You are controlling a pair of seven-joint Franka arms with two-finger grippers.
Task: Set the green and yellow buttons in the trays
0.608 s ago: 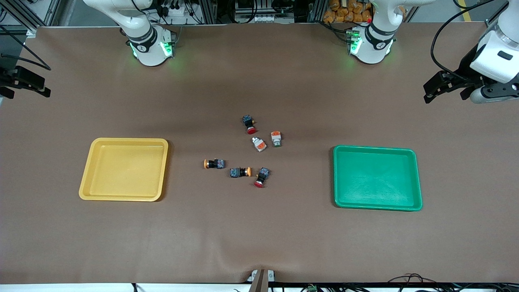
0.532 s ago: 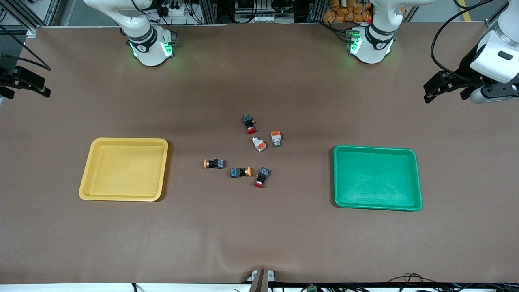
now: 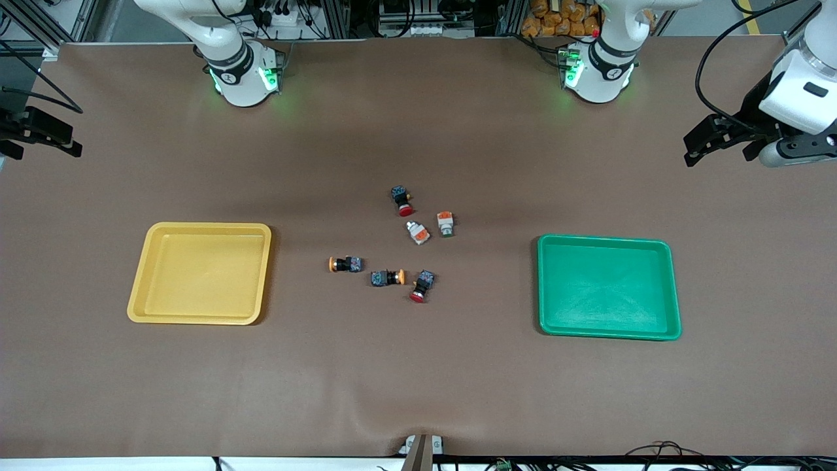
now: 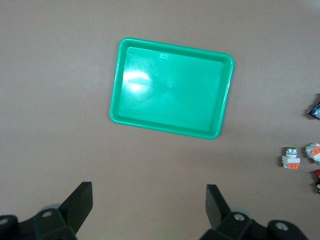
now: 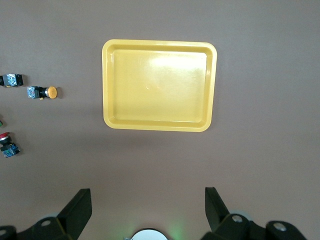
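Observation:
Two yellow-capped buttons [image 3: 344, 264] [image 3: 387, 278] lie on the brown table between the trays. Two white-and-orange green-tipped buttons [image 3: 418, 233] [image 3: 446, 224] lie a little farther from the front camera. The yellow tray [image 3: 199, 273] sits toward the right arm's end, the green tray [image 3: 608, 286] toward the left arm's end; both hold nothing. My left gripper [image 3: 719, 147] hangs high over the table's edge at its own end, open [image 4: 149, 200], with the green tray [image 4: 171, 95] in its view. My right gripper [image 3: 39, 140] waits open [image 5: 148, 200], looking down on the yellow tray [image 5: 159, 85].
Two dark switches with red caps [image 3: 402, 200] [image 3: 421, 286] lie among the buttons. The arms' bases [image 3: 242, 72] [image 3: 598, 69] stand along the table's edge farthest from the front camera. A small bracket [image 3: 422, 448] sits at the nearest edge.

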